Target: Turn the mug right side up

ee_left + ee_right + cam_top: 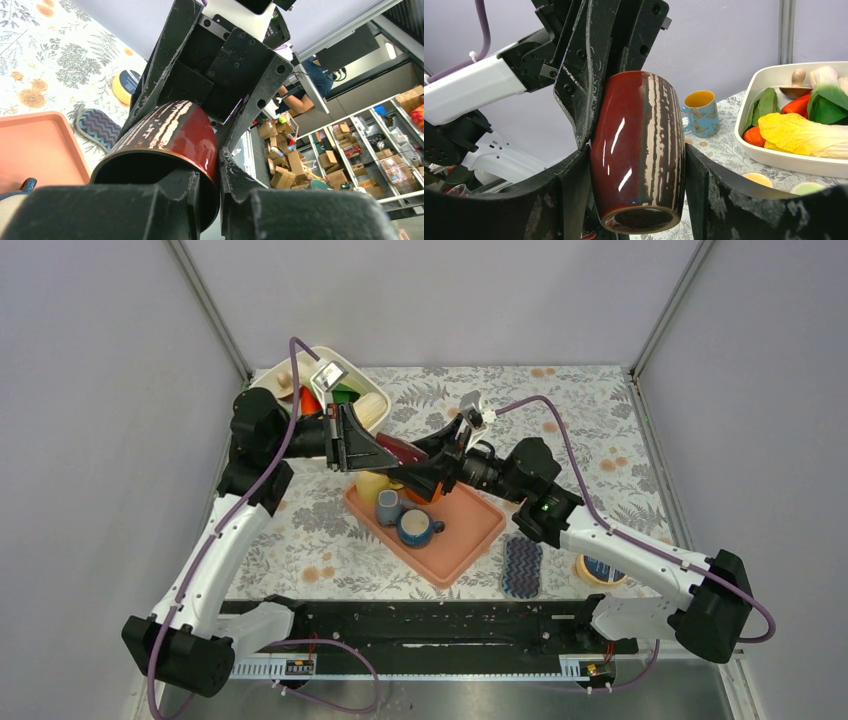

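Observation:
A dark red mug with cream streaks [402, 448] hangs in the air above the salmon tray [470, 540], lying roughly on its side between both grippers. My left gripper [383, 453] is shut on its rim, one finger inside the opening and one outside, as the left wrist view shows [217, 175] with the mug [175, 132] close up. My right gripper [422, 466] comes from the opposite side. In the right wrist view its fingers [636, 150] press both sides of the mug's body [639, 165], and the mug's base faces the camera.
The tray holds a yellow cup [372, 485], a grey-blue cup [388, 506] and a blue mug [418, 528]. A white bin of vegetables [300, 365] stands at the back left. A zigzag sponge [521, 567] and a tape roll [600, 570] lie right of the tray.

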Controlling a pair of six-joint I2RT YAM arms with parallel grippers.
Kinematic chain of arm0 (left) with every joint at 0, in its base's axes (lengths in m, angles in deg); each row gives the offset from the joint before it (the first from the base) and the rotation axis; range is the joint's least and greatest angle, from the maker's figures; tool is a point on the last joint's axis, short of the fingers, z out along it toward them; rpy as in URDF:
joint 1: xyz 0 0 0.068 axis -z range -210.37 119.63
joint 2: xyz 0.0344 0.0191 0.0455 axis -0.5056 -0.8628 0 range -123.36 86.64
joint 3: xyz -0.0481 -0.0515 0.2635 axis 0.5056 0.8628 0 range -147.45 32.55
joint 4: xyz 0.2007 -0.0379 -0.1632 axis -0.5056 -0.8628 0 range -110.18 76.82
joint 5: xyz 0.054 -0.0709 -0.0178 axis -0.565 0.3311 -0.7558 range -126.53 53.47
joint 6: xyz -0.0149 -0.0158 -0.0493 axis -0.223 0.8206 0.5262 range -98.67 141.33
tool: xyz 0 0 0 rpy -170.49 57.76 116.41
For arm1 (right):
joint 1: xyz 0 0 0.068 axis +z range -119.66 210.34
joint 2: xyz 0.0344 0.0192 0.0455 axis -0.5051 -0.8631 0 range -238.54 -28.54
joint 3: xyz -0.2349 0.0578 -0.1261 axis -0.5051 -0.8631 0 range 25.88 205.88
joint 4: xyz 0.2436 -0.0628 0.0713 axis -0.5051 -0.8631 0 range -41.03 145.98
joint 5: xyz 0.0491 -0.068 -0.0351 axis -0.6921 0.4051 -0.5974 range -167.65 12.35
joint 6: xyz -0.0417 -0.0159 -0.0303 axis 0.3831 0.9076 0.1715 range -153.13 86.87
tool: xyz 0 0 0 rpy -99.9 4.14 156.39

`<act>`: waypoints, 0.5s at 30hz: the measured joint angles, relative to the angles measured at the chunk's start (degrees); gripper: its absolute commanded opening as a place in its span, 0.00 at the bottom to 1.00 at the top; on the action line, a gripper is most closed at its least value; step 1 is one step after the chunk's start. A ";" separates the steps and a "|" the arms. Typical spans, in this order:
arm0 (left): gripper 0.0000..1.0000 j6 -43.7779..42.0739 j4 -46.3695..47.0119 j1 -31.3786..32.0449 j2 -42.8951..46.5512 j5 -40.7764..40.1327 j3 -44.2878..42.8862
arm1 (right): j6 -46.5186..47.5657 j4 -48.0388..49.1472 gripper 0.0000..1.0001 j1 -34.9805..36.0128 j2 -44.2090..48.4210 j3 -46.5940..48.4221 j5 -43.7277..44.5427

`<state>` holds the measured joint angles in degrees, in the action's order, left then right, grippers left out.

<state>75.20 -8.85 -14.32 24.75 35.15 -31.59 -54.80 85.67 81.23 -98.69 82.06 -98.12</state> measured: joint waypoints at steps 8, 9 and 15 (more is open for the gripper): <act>0.00 -14.60 -16.52 1.31 -0.13 -6.47 -3.58 | 3.23 -3.13 0.99 0.11 0.39 -1.18 3.23; 0.00 -16.17 -18.47 1.29 -0.22 -7.78 -3.56 | 3.82 -4.28 0.99 0.11 0.39 -1.18 4.13; 0.00 -24.30 -26.67 1.25 -2.45 -12.41 -3.56 | 7.45 -10.01 1.00 0.11 0.31 -1.79 7.37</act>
<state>50.89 -35.51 -13.07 22.30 22.73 -35.16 -47.35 75.66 81.34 -98.38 80.27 -90.75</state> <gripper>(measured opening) 0.159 0.993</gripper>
